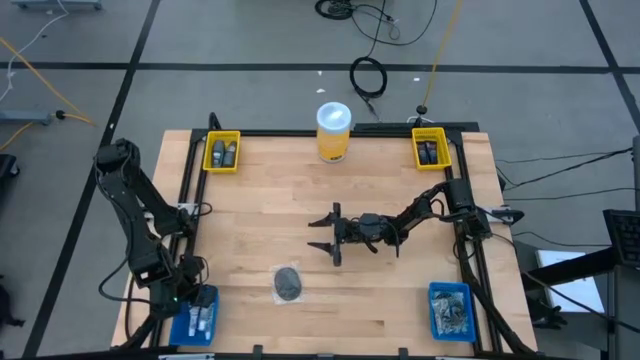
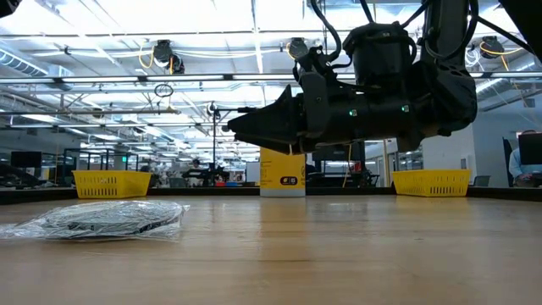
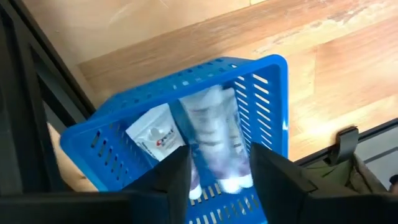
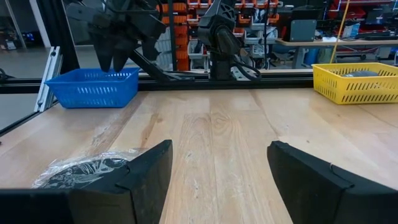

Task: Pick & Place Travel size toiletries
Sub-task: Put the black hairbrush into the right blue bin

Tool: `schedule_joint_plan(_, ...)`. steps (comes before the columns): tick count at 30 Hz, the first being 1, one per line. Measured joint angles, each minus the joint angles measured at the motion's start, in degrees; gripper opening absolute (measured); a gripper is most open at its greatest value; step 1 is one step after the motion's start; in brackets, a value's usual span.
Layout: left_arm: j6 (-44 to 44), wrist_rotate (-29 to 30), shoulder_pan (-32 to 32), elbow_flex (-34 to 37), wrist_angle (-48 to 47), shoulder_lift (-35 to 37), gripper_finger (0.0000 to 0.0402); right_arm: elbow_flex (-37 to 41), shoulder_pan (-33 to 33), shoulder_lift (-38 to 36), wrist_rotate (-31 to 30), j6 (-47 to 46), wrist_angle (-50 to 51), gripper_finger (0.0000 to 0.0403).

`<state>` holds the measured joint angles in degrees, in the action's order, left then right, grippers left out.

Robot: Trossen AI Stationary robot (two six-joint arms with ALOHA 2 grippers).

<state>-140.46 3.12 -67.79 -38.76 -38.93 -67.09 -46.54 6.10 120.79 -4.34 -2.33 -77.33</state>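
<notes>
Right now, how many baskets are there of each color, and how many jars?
Yellow baskets: 2
Blue baskets: 2
Yellow jar with white lid: 1
Total: 5

Blue basket point(image 3: 267, 93), white tubes point(image 3: 214, 134), grey mesh disc point(image 1: 288, 283)

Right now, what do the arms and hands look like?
Both arms are dark, jointed and matte. The right hand has two broad, dark, wedge-shaped fingers; small green lights glow on its body in the low view. The left hand has matching dark fingers. Black cables trail from the right arm's base.
</notes>
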Motion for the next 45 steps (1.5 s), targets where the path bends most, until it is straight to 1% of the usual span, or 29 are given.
schedule_joint_plan(6,-0.42,0.4,0.97,0.0,-0.67,0.82,0.019,0.0,-0.01,0.0,0.0,0.0,0.01,0.0254)
schedule_joint_plan(7,0.72,1.43,1.48,0.0,-1.17,1.11,0.0192,0.0,-0.01,0.0,-0.02,0.0,0.01,0.0254)
schedule_joint_plan(8,2.62,3.82,2.11,0.0,-1.66,1.22,0.0193,0.0,-0.01,0.0,-0.01,-0.02,0.01,0.0254)
schedule_joint_plan(10,7.96,11.08,3.79,0.0,-2.91,1.19,0.0191,0.0,-0.01,0.0,-0.02,-0.02,0.01,0.0254)
schedule_joint_plan(12,15.5,20.42,5.7,0.0,-4.1,0.95,0.0188,0.0,-0.01,0.0,-0.04,-0.2,-0.01,0.0254)
schedule_joint_plan(16,38.28,41.06,10.73,0.0,-3.07,-1.75,0.0181,0.0,-0.01,0.0,-0.07,-0.41,-0.13,0.0254)
schedule_joint_plan(17,44.11,44.99,12.17,0.0,-2.09,-2.88,0.0179,0.0,0.0,0.0,-0.07,-0.78,-0.14,0.0254)
schedule_joint_plan(18,50.02,47.52,13.86,0.0,-0.94,-4.07,0.0177,0.0,-0.01,0.0,-0.07,-1.41,-0.09,0.0254)
schedule_joint_plan(20,59.99,48.84,17.47,0.0,2.36,-6.36,0.0173,0.0,0.0,0.0,0.07,-3.06,0.26,0.0254)
schedule_joint_plan(22,69.17,46.71,20.92,0.0,7.34,-8.85,0.0167,0.0,0.0,-0.04,2.03,-6.39,1.36,0.0254)
schedule_joint_plan(23,74.19,44.12,22.5,0.01,10.34,-10.12,0.0163,-0.04,-0.01,-0.04,3.85,-8.5,2.17,0.0254)
schedule_joint_plan(25,85.36,35.82,25.19,0.02,17.4,-12.5,0.0152,-1.35,-0.01,-0.04,8.16,-13.35,5.61,0.0254)
schedule_joint_plan(28,98.5,20.27,28.18,0.02,26.11,-16.19,0.0131,-6.26,0.3,-0.04,14.02,-19.0,15.23,0.0254)
schedule_joint_plan(30,102.78,12.44,29.38,0.02,29.88,-17.98,0.0117,-10.52,0.61,-0.04,16.18,-22.15,24.6,0.0254)
schedule_joint_plan(32,104.95,7.66,30.24,0.02,32.6,-19.72,0.0102,-14.98,0.84,-0.04,16.63,-24.25,35.71,0.0254)
schedule_joint_plan(34,106.69,6.95,30.77,0.02,35.15,-22.04,0.0089,-18.53,0.8,-0.04,16.59,-27.06,45.71,0.0254)
schedule_joint_plan(36,108.96,7.16,31.41,0.02,39.67,-24.85,0.0076,-20.8,0.67,-0.04,16.8,-30.71,51.28,0.0254)
schedule_joint_plan(38,110.93,7.26,32.06,0.02,43.88,-27.8,0.0064,-21.78,0.31,-0.04,19.96,-33.1,52.32,0.0254)
schedule_joint_plan(41,111.75,7.55,33.06,-0.04,48.19,-31.35,0.0046,-22.07,-0.12,-0.04,26.97,-37.24,52.22,0.0254)
schedule_joint_plan(45,111.92,7.87,34.48,-0.09,52.0,-33.61,0.0026,-22.05,0.49,-0.08,30.35,-39.44,53.05,0.0254)
